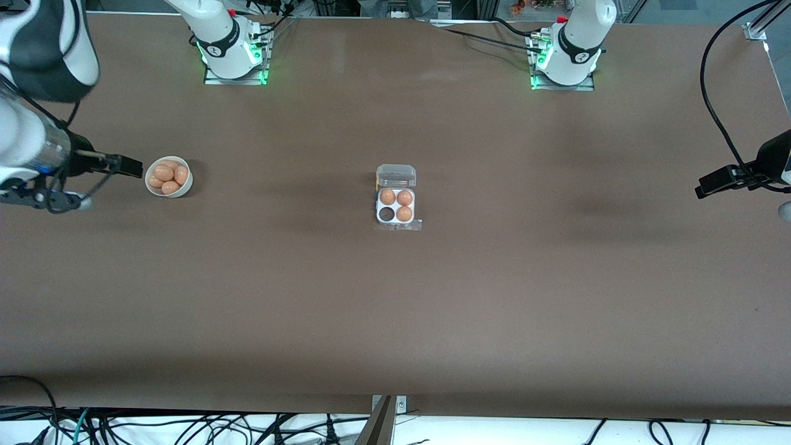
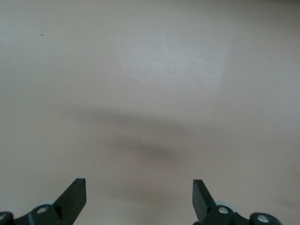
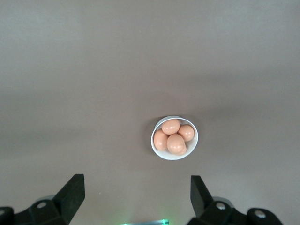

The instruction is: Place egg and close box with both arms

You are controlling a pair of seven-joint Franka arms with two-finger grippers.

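Brown table: left end effector & right end effector both wide open, holding nothing.

Both arms are glossy white with black joint bands; the right arm shows a large rounded white shell with a broad dark band, and thin black cables loop beneath its wrist. Each base, like the left arm's base, is a white cylinder ringed in black, marked with a small round logo, lit green at its foot and topped by a red part. The left gripper and right gripper are matte black, with wedge-shaped fingers and pale round screws just outside the jaws
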